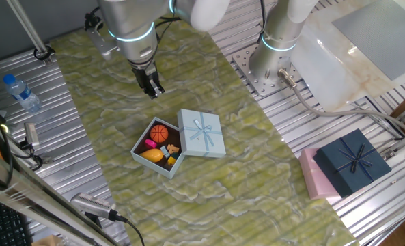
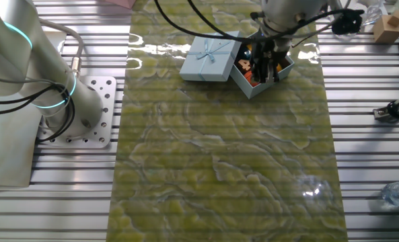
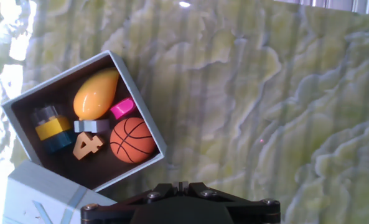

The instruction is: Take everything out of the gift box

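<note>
I saw one open gift box (image 3: pixel 132 79) on the green marbled mat (image 3: pixel 265 112), its lid (image 1: pixel 202 133) touching alongside, inside it one basketball (image 3: pixel 132 140), one mango (image 3: pixel 96 94), one magenta piece (image 3: pixel 122 108), my gripper (image 1: pixel 152 87) above the mat beside the box, grip closed.

Silver-grey arm segments, glowing cyan joint rings, black cables, small black claw (image 1: pixel 151 86), bolted base plate (image 2: pixel 85 111)

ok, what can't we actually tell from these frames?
- Gift box contents: in the other fixed view the gripper blocks most toys.
- Lid: cut off by the hand view's bottom-left corner.
- Stacked yellow and blue piece: too blurred to identify.
</note>
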